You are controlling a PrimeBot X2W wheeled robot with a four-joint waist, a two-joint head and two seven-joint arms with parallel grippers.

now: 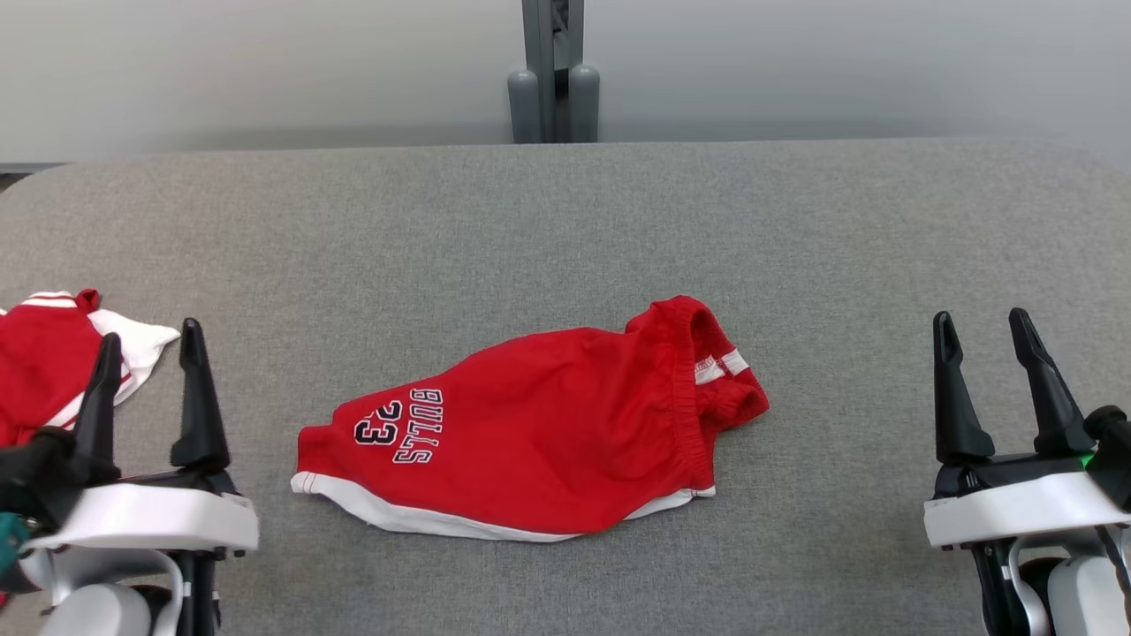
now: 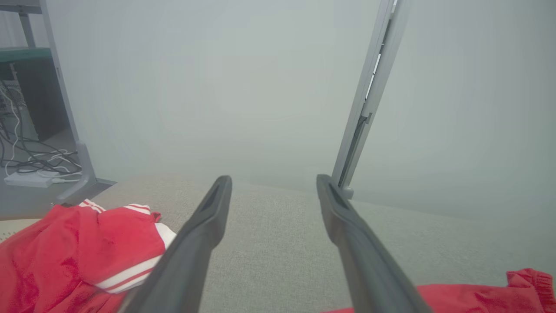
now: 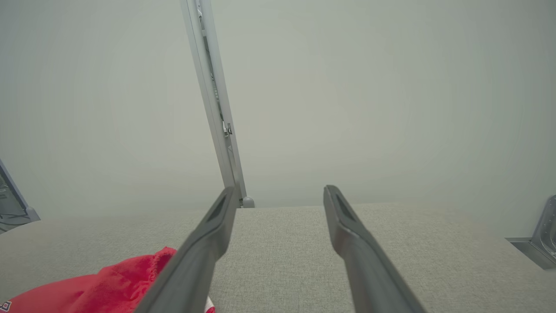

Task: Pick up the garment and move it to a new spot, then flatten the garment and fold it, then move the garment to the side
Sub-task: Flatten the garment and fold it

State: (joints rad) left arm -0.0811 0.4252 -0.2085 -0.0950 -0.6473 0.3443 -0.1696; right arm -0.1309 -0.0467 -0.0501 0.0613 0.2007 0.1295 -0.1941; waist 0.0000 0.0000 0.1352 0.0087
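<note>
Red jersey shorts (image 1: 530, 433), soft and rumpled, white-trimmed with a bunched elastic waistband, lie at the middle of the grey woven surface (image 1: 565, 221), between the two pincers. The left pincer (image 1: 150, 333) and right pincer (image 1: 981, 316) stand released, holding nothing. Thin cloth could slip from a shallow pinch, or the left arm might snag the second red-and-white garment (image 1: 44, 362) just beside it.
</note>
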